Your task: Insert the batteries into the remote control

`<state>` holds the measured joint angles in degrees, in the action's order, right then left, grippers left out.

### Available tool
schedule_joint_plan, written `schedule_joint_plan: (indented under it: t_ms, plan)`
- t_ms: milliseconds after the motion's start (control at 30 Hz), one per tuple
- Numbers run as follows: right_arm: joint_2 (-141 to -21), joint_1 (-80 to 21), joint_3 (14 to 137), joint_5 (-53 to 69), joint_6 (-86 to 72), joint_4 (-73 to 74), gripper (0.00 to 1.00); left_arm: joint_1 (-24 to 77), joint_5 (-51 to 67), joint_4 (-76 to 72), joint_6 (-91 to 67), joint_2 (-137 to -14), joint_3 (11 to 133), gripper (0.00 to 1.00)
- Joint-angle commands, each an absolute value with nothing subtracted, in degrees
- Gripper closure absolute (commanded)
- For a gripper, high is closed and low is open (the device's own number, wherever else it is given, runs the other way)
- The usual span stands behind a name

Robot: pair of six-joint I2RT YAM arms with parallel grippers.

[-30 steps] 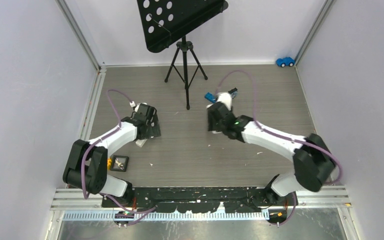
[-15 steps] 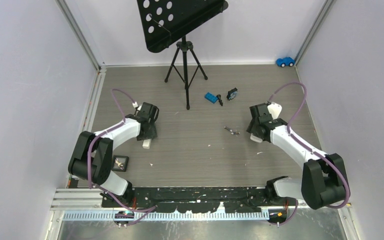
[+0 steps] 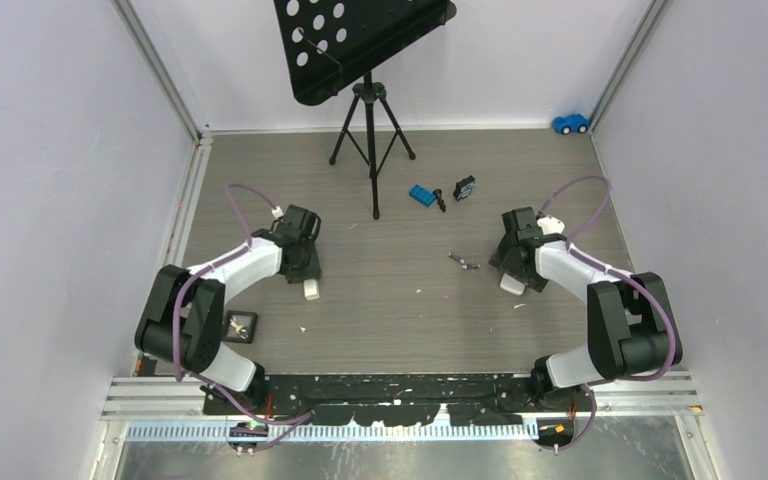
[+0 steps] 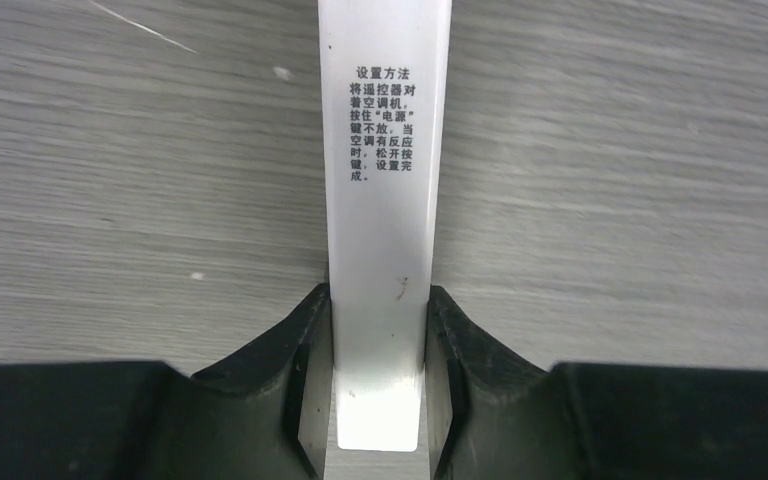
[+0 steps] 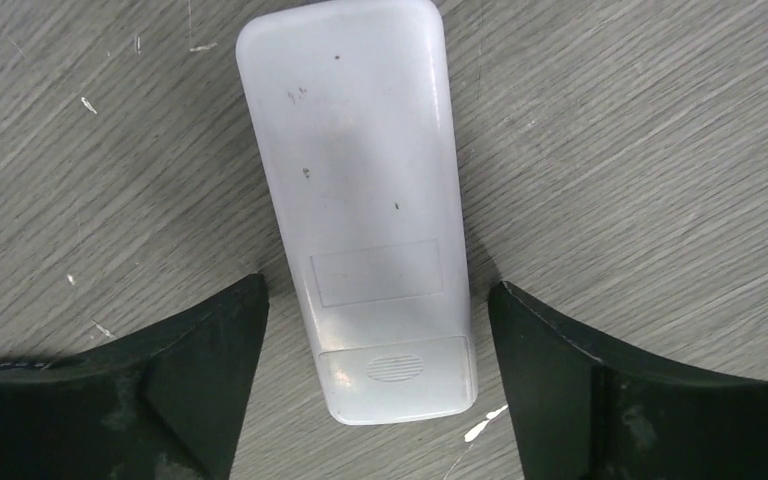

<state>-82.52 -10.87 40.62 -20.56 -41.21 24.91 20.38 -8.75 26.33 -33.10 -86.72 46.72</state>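
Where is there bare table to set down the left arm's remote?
Bare: the grey wood-grain table between left gripper and the thin grey batteries; also left of the black tripod. Crowded: around the flat blue toy brick and the black-and-blue block.

Robot lab cell, plain walls, aluminium framing

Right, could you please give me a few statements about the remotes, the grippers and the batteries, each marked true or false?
1. The left gripper grips a white plastic remote with printed Chinese text by its two sides. True.
2. The right gripper is clamped on the plain white plastic remote. False: its jaws stand open, with a gap on each side of it.
3. The tiny grey cylindrical batteries lie loose on the grey wood-grain table, held by neither gripper. True.
4. The small blue toy car sits right beside the batteries. False: it stands in the far right corner.
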Motion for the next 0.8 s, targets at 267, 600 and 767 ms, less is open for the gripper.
schedule_joint_plan:
  t_ms: [267, 600, 767]
  plan:
    - [-66.7, -15.1, 42.1, -6.6, -33.3, 20.5, 0.06, 22.8, 9.9, 20.7, -43.2, -79.8, 47.2, 1.0]
    - [-63.3, -41.1, 38.9, 5.9, -41.1, -2.8, 0.05, 22.8, 22.1, 16.3, -48.3, -75.5, 47.3, 1.0]
    - [-67.7, -50.3, 40.1, 0.3, -42.6, -10.2, 0.05, 22.8, 28.4, 8.5, -48.0, -73.2, 44.3, 1.0]
